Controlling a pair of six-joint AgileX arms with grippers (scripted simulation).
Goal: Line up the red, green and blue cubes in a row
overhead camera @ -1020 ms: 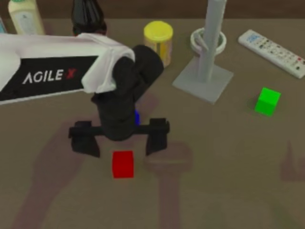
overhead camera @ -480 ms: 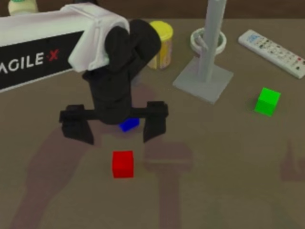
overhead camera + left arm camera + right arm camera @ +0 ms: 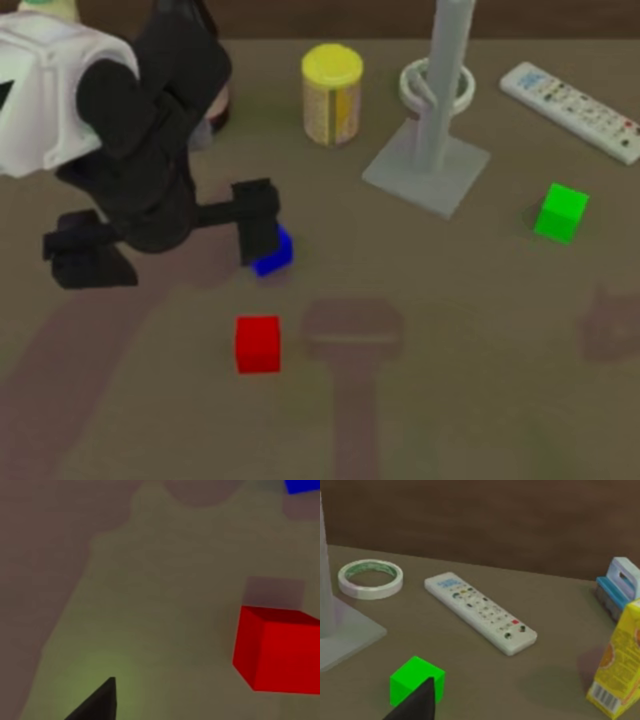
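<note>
Hovering over the table's left side, your left gripper (image 3: 165, 243) is spread wide w/ nothing between its fingers. One finger (image 3: 256, 215) sits right against the blue cube (image 3: 274, 252), overlapping its near-left edge from above; can't tell if it actually touches. The other finger is well off to the left, approx. over bare table.

Blue cube rests on the table (image 3: 450, 380), left of centre, turned a bit off square. Red cube (image 3: 258, 344) lies just in front of it, apart from it, square to the table edge. Your left wrist view shows the same pair: red cube large at one side w/ the blue one only as a corner at the frame edge, plus one dark fingertip (image 3: 97, 705) poking in.

Green cube (image 3: 560, 211) sits well apart on the right side, nowhere near the other two, so no row yet.

Your right arm isn't in the top view. Its wrist cam looks at the green cube close by, w/ one dark fingertip in front of it; can't tell how wide that gripper is.

Other stuff at the back: yellow-lidded jar (image 3: 332, 93), grey stand (image 3: 428, 150) w/ a tape roll (image 3: 437, 85) around its post, white remote (image 3: 572, 109) at far right. Right wrist cam also shows a yellow carton (image 3: 620, 665).
</note>
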